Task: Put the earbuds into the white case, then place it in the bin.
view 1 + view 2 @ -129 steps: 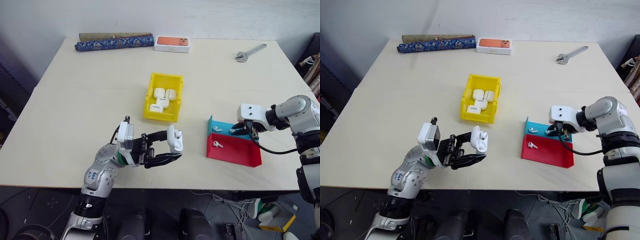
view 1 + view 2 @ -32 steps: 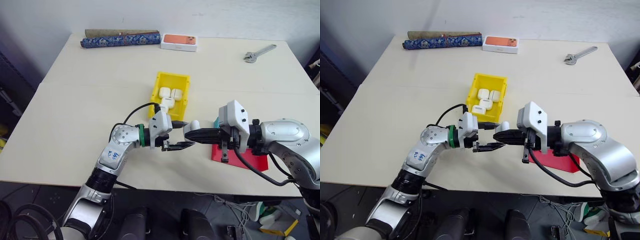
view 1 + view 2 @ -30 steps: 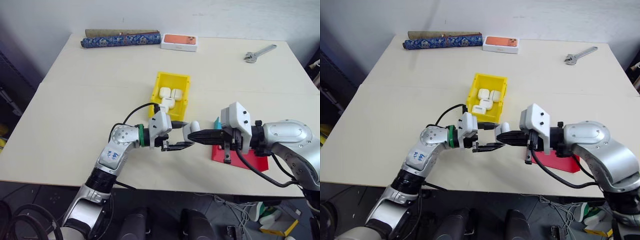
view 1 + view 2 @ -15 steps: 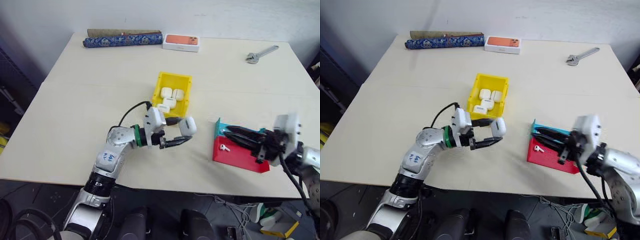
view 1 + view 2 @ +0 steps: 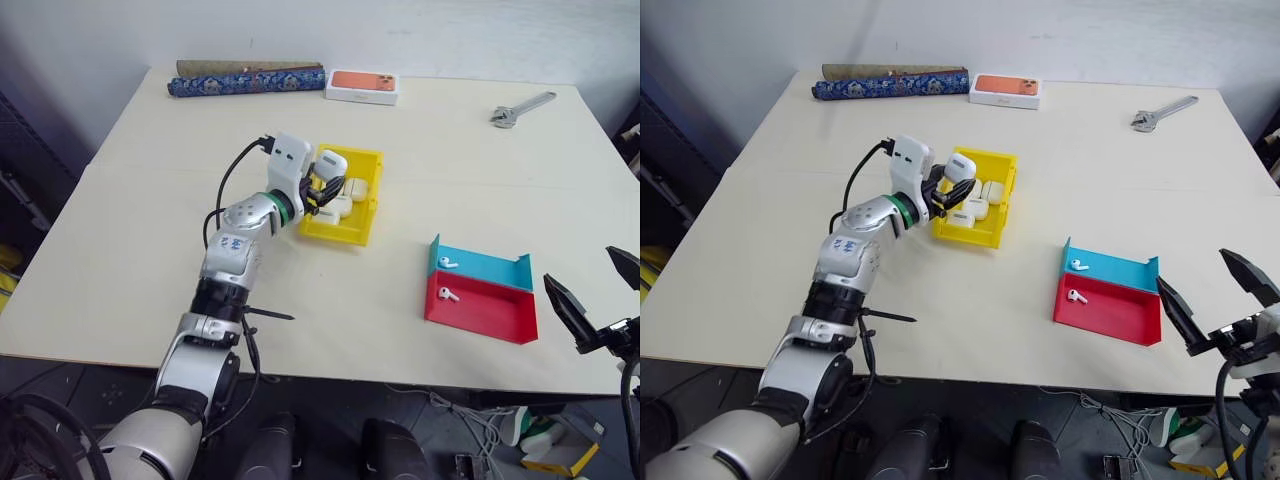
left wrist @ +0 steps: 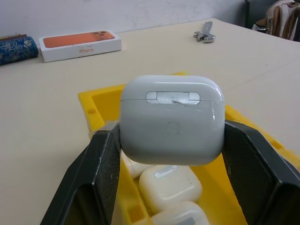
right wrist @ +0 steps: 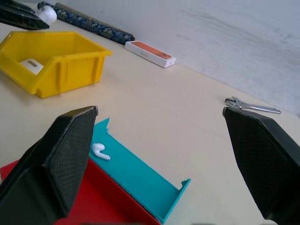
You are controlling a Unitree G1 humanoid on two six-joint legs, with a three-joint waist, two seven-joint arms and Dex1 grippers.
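Left wrist view: the white case (image 6: 172, 119) is pinched by the left gripper (image 5: 318, 186) over the bin (image 5: 366, 217); right wrist view: the right gripper (image 5: 1217, 300) fingers are spread wide beside the tabletop (image 5: 150, 230).

A pale desk (image 5: 150, 250) carries the yellow bin (image 5: 366, 200), a blue tray (image 5: 480, 268) touching a red tray (image 5: 485, 312), a wrench (image 5: 522, 107), an orange-topped box (image 5: 362, 85) and rolled fabric (image 5: 245, 78).

The white case (image 6: 171, 119) looked glossy, smooth plastic; the bin (image 5: 362, 222) shiny yellow plastic; the table (image 5: 150, 230) matt pale wood; the wrench (image 5: 521, 106) bare metal.
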